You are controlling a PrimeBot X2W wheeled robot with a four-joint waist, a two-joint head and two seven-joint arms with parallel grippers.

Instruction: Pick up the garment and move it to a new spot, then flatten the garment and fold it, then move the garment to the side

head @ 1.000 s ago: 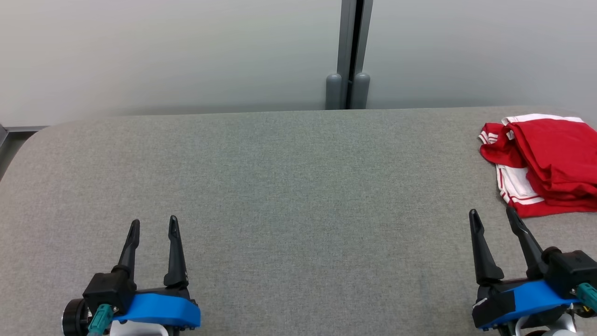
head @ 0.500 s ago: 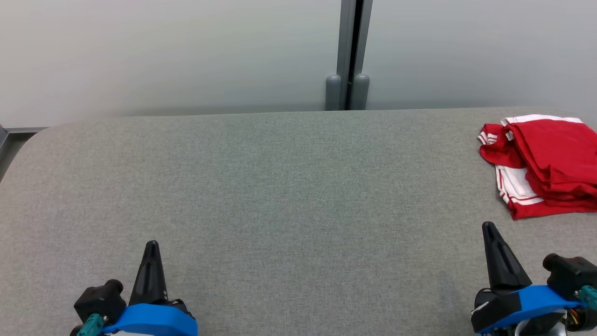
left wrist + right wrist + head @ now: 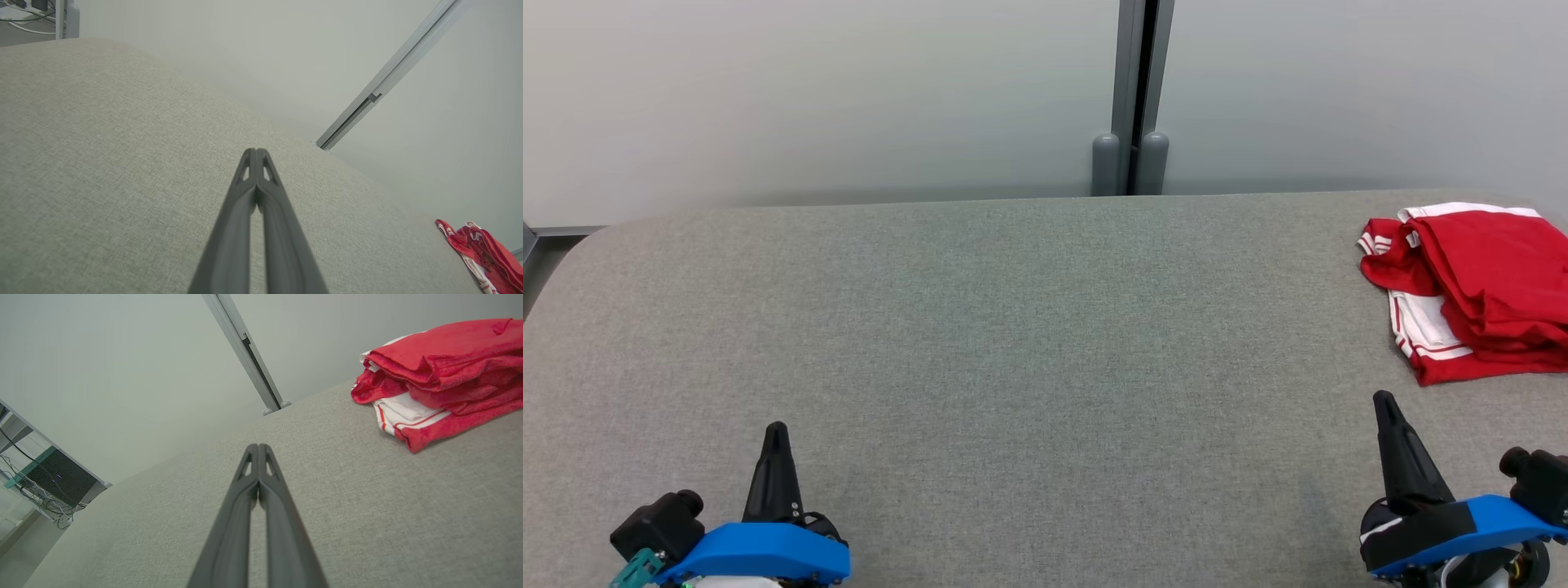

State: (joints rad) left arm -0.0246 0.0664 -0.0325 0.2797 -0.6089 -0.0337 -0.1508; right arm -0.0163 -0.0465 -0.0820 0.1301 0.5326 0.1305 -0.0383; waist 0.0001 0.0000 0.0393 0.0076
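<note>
Head view: I see the garment [image 3: 1478, 286] folded in a stack at the table's [image 3: 1045, 327] far right end, running off frame, so I can't call its long axis. My right gripper [image 3: 1385, 403] sits at the table's near right, close to it; my left gripper [image 3: 776, 431] is near left, well apart.

Left wrist: fingers [image 3: 231, 237] pinched together, empty.

Right wrist: the same, closed on nothing, with the garment [image 3: 441, 371] ahead and to the right. I'd send the right arm.

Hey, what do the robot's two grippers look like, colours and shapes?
The left gripper and right gripper each have two long black fingers tapering to points, with small triangular cut-outs near the tips, mounted on a bright blue cover. A teal plug sits beside the left one.
</note>
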